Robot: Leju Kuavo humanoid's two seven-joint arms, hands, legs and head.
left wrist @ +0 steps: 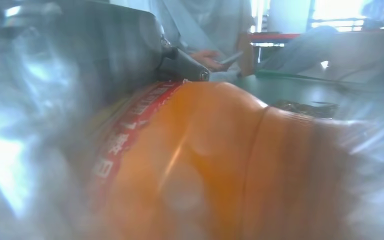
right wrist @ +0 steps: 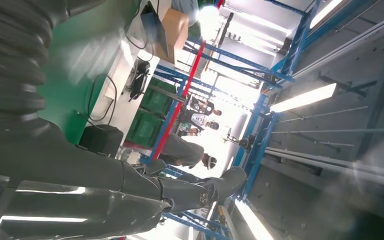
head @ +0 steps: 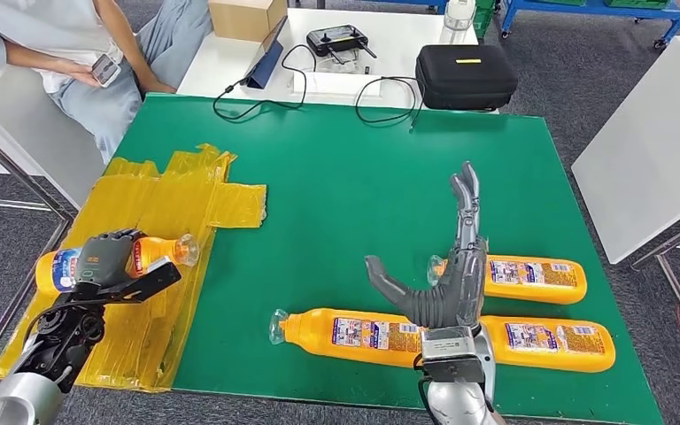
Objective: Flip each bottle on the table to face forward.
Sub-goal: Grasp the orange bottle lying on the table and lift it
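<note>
My left hand grips an orange bottle above the yellow sheet at the table's left edge; a loose wrap could drop it off the side. My right hand hovers spread over three lying bottles

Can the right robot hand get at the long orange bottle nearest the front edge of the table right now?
Probably yes. The right robot hand hovers open directly above that bottle, fingers spread and empty, with nothing between them.
</note>
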